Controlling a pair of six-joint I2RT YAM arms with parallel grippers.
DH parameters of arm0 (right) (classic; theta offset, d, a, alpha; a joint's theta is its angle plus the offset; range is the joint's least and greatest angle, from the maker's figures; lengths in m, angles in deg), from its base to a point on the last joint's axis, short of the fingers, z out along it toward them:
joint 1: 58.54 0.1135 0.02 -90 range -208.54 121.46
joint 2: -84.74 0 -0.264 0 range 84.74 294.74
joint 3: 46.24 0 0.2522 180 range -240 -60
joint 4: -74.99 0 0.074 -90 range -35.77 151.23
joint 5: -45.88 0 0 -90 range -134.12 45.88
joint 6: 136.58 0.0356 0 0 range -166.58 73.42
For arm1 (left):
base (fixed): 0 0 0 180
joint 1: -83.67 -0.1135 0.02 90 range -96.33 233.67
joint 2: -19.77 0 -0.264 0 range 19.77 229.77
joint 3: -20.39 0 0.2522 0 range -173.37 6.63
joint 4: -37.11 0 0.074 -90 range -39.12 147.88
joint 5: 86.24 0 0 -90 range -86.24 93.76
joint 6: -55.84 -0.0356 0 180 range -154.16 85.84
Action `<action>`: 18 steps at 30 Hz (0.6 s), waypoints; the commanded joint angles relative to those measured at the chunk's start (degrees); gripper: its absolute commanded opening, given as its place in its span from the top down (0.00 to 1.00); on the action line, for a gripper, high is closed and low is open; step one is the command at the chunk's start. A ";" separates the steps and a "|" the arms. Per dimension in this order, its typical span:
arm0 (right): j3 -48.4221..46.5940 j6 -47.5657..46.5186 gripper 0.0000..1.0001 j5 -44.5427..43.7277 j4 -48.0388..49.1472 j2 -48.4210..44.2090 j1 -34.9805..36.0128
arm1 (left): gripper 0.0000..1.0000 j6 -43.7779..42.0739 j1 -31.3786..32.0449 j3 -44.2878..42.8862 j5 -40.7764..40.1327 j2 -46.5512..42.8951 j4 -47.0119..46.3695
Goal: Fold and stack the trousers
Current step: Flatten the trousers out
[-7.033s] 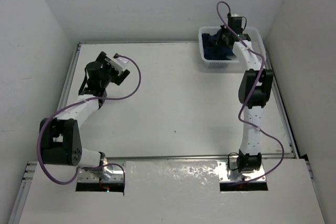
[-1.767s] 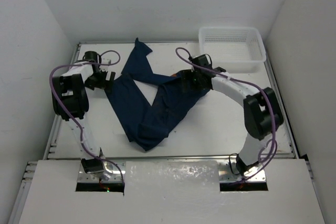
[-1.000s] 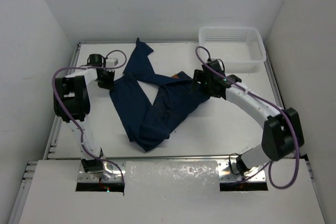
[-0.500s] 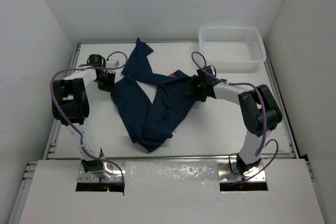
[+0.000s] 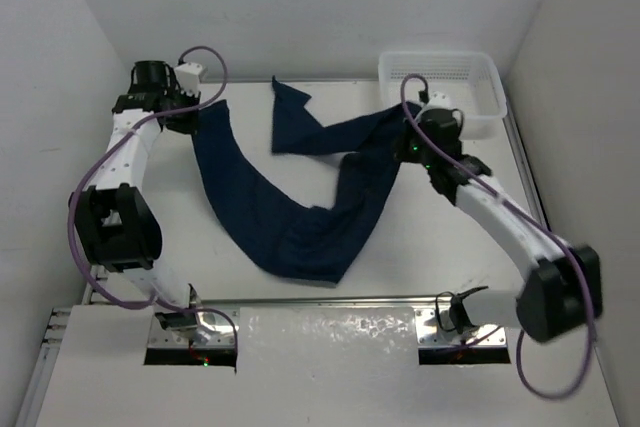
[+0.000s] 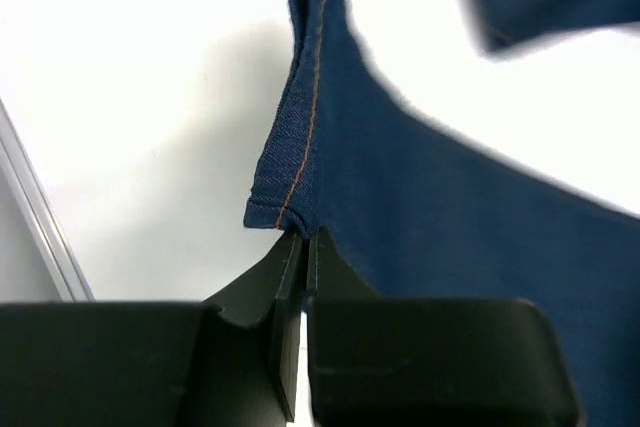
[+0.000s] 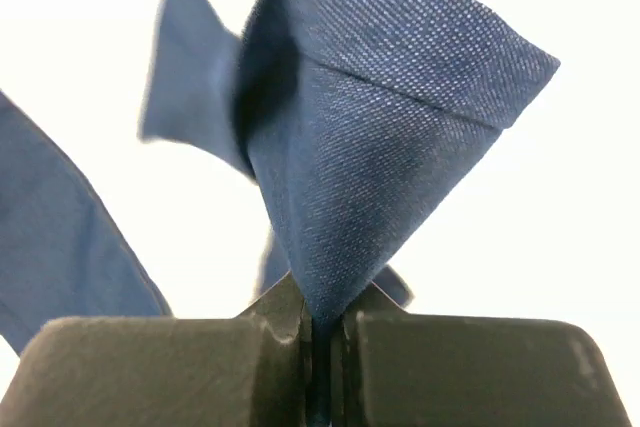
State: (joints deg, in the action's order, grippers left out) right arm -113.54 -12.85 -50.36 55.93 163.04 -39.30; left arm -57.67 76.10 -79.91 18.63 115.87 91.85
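**Near.** The pair of dark navy blue denim trousers [image 5: 300,237] sags in a broad V. Its lowest part lies on the near side of the white table [image 5: 480,267].

**Middle.** The two limbs of the V rise to the grippers. The left gripper [image 6: 298,247] has its jaws pressed together on a stitched corner edged with orange thread. The right gripper [image 7: 318,319] is clamped on a bunched fold of the denim, which stands above its jaws as a cone.

**Far.** One loose leg end [image 5: 288,112] lies on the table between the two grippers. The white plastic mesh basket [image 5: 485,72] stands at the far right corner, just beyond the right gripper (I see no cloth in it).

**Operator's judgement.** I take the step in hand to be spreading the garment flat before the first fold.
- I would draw the grippers apart evenly until the sag is taken up, then lay the cloth down away from the basket.
- My right grip holds a bunch, not an edge, so I expect to regrasp at the waistband or a hem.
- The loose leg should be straightened beside its fellow first; otherwise the fold is likely to trap a twist.
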 commanded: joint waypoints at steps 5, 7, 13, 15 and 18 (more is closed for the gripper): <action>-18.83 -33.38 1.00 4.53 -16.29 -18.19 -0.08 | 1.00 4.78 -1.92 -8.46 10.43 -2.76 1.48; -24.39 -35.58 1.00 8.67 -23.16 -14.16 -0.08 | 1.00 5.49 -2.01 -9.78 11.05 -2.58 1.74; -36.09 -30.68 1.00 19.94 -25.82 5.66 1.67 | 1.00 4.79 -4.02 -6.63 7.20 -3.72 2.09; -40.11 -28.12 0.99 20.04 -26.86 12.10 2.20 | 1.00 4.35 -5.16 -4.79 6.84 -4.33 2.53; -54.49 -25.30 0.83 18.55 -32.65 27.56 3.60 | 1.00 3.73 -8.15 -2.94 6.14 -5.74 2.62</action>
State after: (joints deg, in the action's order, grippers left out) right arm -158.57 -41.20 -33.86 29.98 179.67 -37.26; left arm -53.39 71.18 -83.97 26.07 113.48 94.45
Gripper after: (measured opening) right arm 0.134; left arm 0.009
